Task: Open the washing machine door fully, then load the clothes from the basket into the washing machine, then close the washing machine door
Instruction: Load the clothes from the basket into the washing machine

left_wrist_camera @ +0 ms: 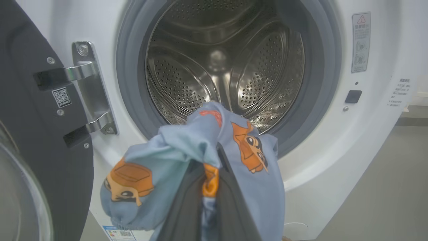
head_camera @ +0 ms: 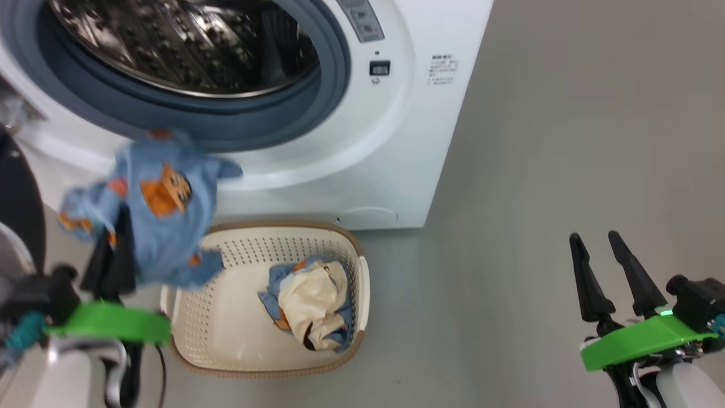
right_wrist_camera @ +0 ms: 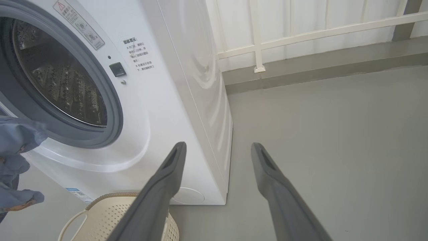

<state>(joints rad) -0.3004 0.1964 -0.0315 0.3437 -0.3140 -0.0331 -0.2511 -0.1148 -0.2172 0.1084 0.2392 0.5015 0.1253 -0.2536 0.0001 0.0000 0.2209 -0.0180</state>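
A: Start closest in. What are the two grippers doing?

B: The left gripper (left_wrist_camera: 207, 159) is clenched on a light blue garment (left_wrist_camera: 187, 144) with orange cartoon prints. The cloth is pinched between its dark fingers and drapes down on both sides of them. The right gripper (right_wrist_camera: 218, 147) is released, jaws spread wide, hanging over the grey floor (head_camera: 566, 170) off the machine's right corner.

A: And where does that garment sit?

B: In the air, in front of the lower edge of the washing machine (head_camera: 396, 141) opening and above the left end of the basket (head_camera: 215, 334). In the left wrist view its top fold overlaps the bottom of the opening. I cannot tell whether it touches the blue-grey gasket (head_camera: 226, 122).

A: The basket?

B: On the floor, just in front of the machine's base. The rest of the clothes (head_camera: 314, 300) lie bunched toward its right side, a cream piece on top of more blue and orange fabric.

A: Further back?

B: The door (left_wrist_camera: 33, 134) is swung open to the left, and its hinge (left_wrist_camera: 90, 90) is bright metal against the white front. Beyond the gasket, the steel drum (left_wrist_camera: 217, 67) shows its ribs and rows of holes. In the right wrist view a white panelled wall (right_wrist_camera: 301, 20) runs behind the machine.
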